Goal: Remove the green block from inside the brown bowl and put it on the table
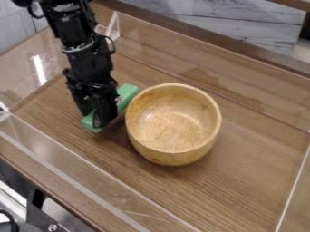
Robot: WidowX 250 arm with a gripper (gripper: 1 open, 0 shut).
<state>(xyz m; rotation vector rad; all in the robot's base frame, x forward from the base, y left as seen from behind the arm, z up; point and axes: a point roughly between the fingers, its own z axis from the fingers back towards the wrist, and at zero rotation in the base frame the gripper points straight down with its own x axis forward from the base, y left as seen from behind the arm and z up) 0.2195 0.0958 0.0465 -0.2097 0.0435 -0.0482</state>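
So the setup is a brown wood-grain table [242, 172] with low clear plastic walls running along its edges, and behind it there's a pale marbled-looking surface across the top of the shot. The light-brown wooden bowl [175, 123] sits roughly in the middle of the tabletop, upright, thick rim, grain visible inside, and its inside is bare.

The black arm comes down from the upper left and the gripper [97, 116] points almost straight down at the table just left of the bowl. The green block [121, 96] is outside the bowl, right at the bowl's left rim, and it's pinched between the black fingers [107, 107]: you can see green poking out on the right side of them up near the bowl's edge, and a bit more green down low by the fingertips close to the wood. The fingers are closed tight on it, no gap showing around the block.

Whether the bottom of the block is actually touching the table, I can't tell from this angle, the fingers cover that part
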